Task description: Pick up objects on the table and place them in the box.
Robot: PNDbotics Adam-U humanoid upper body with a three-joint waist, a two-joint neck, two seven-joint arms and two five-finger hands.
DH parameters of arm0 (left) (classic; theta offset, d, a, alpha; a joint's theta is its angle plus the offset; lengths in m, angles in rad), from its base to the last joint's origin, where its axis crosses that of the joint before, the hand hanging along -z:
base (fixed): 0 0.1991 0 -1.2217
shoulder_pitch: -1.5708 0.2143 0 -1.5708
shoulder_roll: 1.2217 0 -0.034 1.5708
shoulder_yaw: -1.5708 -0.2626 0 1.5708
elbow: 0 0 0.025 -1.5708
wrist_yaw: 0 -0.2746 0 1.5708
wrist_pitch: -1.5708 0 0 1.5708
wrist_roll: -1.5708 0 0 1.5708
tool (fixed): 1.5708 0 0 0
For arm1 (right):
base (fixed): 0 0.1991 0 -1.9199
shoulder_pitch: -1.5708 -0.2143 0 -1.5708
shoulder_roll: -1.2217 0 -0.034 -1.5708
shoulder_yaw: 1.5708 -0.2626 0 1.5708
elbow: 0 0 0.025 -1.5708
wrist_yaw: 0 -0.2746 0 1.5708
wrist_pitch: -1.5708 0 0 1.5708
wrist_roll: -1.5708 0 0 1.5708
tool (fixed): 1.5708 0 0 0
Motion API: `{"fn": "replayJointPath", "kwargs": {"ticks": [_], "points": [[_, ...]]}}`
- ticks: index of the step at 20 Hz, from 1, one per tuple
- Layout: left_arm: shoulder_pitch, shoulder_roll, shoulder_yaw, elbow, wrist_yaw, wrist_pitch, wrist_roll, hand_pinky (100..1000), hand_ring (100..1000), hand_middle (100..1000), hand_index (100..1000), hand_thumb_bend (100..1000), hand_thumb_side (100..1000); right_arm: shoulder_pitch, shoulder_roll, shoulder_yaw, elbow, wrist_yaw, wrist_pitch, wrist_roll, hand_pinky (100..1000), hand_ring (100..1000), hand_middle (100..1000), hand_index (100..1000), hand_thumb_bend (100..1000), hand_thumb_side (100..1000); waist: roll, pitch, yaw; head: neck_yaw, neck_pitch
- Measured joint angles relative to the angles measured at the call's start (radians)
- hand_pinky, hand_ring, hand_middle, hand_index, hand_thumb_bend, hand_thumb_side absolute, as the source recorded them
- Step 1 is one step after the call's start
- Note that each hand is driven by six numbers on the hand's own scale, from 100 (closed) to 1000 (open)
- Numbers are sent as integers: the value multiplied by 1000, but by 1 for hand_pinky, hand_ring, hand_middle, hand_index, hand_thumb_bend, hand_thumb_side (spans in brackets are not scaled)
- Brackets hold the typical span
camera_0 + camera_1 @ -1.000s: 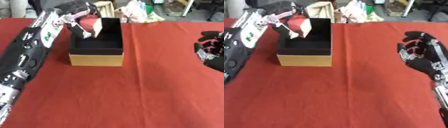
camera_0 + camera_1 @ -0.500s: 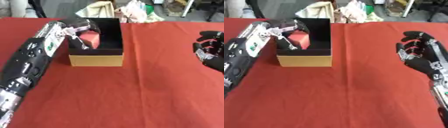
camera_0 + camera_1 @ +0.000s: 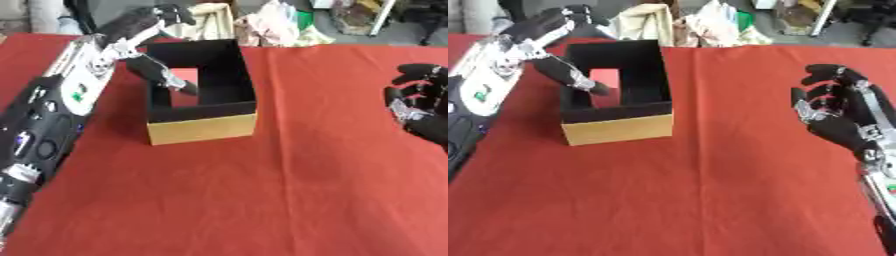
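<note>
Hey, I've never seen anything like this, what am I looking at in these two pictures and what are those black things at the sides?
Both pictures come from a camera pair in a humanoid robot's head, looking down at a red table. The black and silver parts are its arms. Its left hand reaches over an open box, black inside with tan outer walls, fingers extended and holding nothing. A red object lies inside the box. Its right hand rests open at the right side, fingers half curled and pointing left, also empty. Bags and clutter sit beyond the table's far edge.

Matt red cloth table cover [image 3: 262,190]; matt black-lined, tan cardboard box [image 3: 203,129].
</note>
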Motion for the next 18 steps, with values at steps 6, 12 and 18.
{"fn": "replayJointPath", "kwargs": {"ticks": [6,12,18], "points": [[123,75,56,-229,142,83,37,823,834,838,903,759,390,1,0,-3,0,0,0,-4,417,530,596,746,223,100,-4,-5,12,-5,0],[306,109,148,-390,271,180,115,771,787,796,902,596,229,1,0,-10,0,-3,-4,-16,417,531,597,748,225,100,-10,-5,33,-6,1],[458,93,230,-463,401,261,232,724,742,751,894,537,154,0,0,-12,0,-9,-11,-26,420,544,610,751,224,100,-14,-4,49,-6,2]]}}
